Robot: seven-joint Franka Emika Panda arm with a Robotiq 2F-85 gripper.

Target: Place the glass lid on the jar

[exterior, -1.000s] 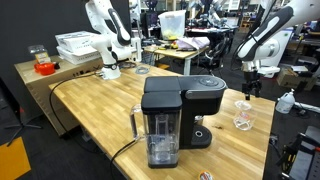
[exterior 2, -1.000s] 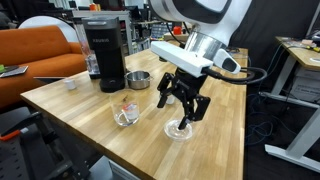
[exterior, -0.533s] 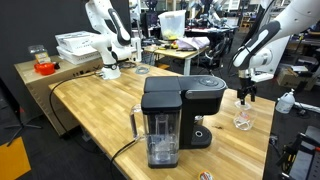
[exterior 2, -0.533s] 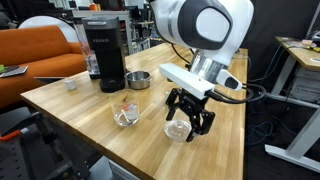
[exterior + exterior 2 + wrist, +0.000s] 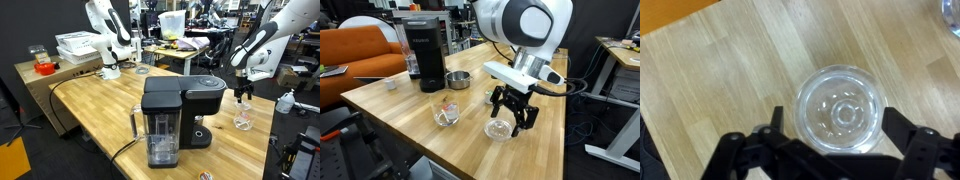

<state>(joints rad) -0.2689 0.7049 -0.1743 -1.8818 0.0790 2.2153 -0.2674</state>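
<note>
1. The lid (image 5: 845,110) lies flat on the table (image 5: 400,105), right under your gripper (image 5: 512,113). The wrist view shows it as a clear round disc with what looks like a raised centre.
2. Your claw is spread wide and holds nothing. The fingers (image 5: 776,128) stand one on each side of the lid's rim, close to it; I can't tell from these views whether they touch it.
3. The jar (image 5: 445,116) stands apart from the lid, on the side towards the coffee machine (image 5: 425,55). Its mouth is up and there is something pinkish inside.
4. Expect the lid to be light, stiff and slick. Glass gives the pads little friction and the low rim gives them little to bite on, so it could squirt out or tip as you close.
5. Take it across its full width at the rim, with the fingers low to the table and the disc centred between them. The centre bump looks too small to trust as a hold.
6. Close gently. The glass is fragile, and a hard squeeze or a drop onto the wood or the jar's rim could chip it.
7. Carry it level. A tilted lid will likely land askew on the mouth, and the jar looks light enough to be shoved aside.
</note>
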